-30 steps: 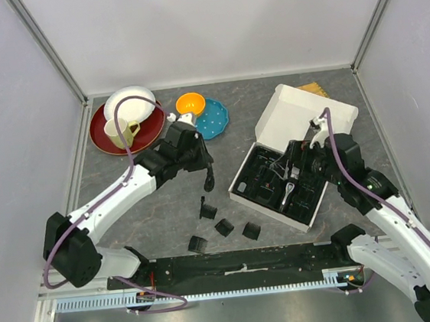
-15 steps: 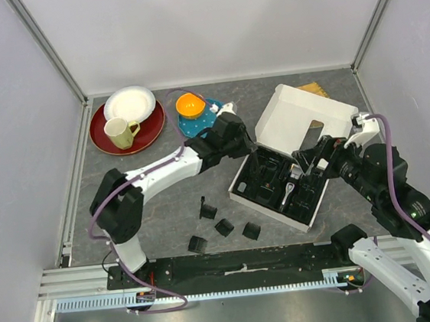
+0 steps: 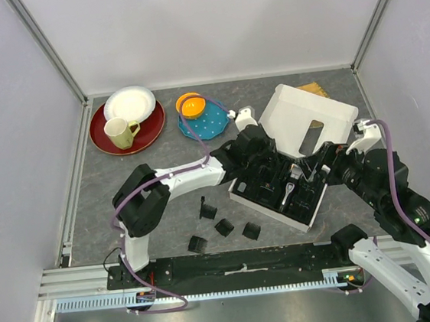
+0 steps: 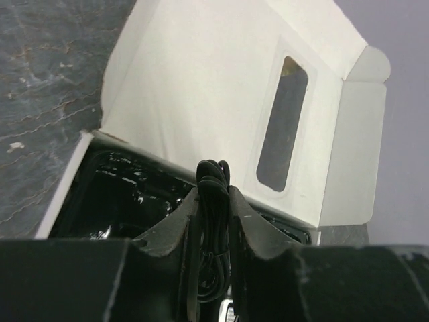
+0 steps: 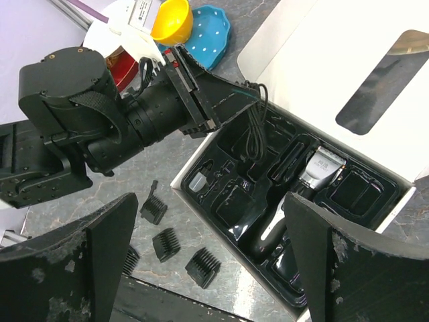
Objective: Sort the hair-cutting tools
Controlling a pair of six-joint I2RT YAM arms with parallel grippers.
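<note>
My left gripper (image 4: 214, 194) is shut on the black coiled cord (image 4: 214, 221) and holds it hanging over the far left part of the black tray (image 5: 231, 201) in the white box (image 3: 303, 117). The gripper (image 5: 249, 100) and cord (image 5: 255, 134) also show in the right wrist view. The black-and-silver clipper (image 5: 298, 201) lies in the tray. Several black comb attachments (image 3: 224, 227) sit on the table in front of the box. My right gripper (image 5: 211, 208) is open and empty above the box's near right side. I cannot make out the short cylinder.
A red plate (image 3: 109, 141) carrying a white plate (image 3: 129, 104) and a yellow mug (image 3: 118, 131) stands at the back left. A blue plate (image 3: 207, 119) and an orange bowl (image 3: 189, 102) are beside it. The box lid (image 4: 201, 87) stands open behind the tray.
My left arm has swung right from the middle of the table to over the box, carrying the cord. My right gripper has drawn back from the tray to the right.
</note>
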